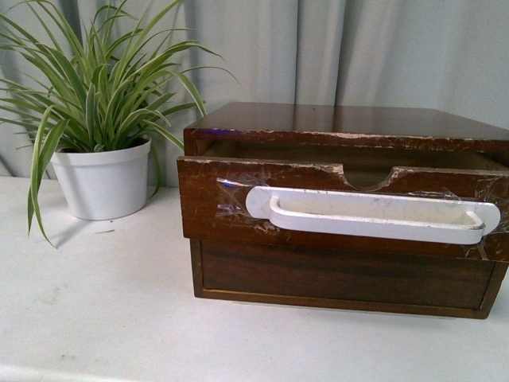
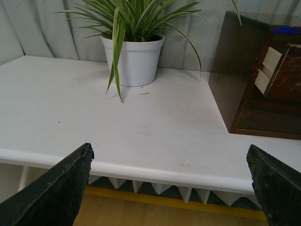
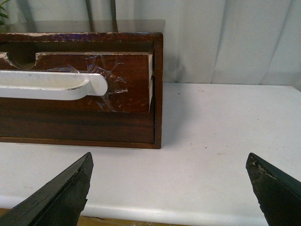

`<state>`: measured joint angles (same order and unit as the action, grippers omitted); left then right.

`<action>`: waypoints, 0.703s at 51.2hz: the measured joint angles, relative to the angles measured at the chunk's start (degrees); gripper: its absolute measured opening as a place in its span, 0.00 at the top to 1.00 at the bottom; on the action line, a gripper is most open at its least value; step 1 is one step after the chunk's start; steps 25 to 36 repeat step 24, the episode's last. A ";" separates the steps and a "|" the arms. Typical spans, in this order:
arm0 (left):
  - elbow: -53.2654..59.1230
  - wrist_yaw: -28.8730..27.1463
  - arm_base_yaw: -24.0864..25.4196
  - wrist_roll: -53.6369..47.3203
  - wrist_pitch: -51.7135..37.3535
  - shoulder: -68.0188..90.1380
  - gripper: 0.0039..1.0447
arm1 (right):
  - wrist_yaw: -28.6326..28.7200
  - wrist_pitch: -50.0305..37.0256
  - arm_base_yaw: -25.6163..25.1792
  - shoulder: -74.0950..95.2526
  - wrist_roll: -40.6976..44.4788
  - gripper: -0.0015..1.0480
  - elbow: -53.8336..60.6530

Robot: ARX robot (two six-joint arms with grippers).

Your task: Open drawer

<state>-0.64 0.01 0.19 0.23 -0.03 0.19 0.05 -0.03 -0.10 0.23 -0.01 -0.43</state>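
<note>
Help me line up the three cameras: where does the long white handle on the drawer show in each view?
Front view: the white handle runs across the drawer front, right of centre.
Left wrist view: handle not in view; only the drawer's side end shows at the far edge.
Right wrist view: the handle's rounded end shows on the drawer front.
Shared landmark: the dark wooden cabinet on the white table.
</note>
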 joint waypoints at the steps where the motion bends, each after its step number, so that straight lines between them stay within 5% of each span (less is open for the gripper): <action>1: 0.00 0.00 0.00 0.00 0.00 0.00 0.06 | 0.00 0.00 0.00 0.00 0.00 0.09 0.00; 36: 0.00 0.00 0.00 0.00 0.00 0.00 0.06 | 0.00 0.00 0.00 0.00 0.00 0.09 0.00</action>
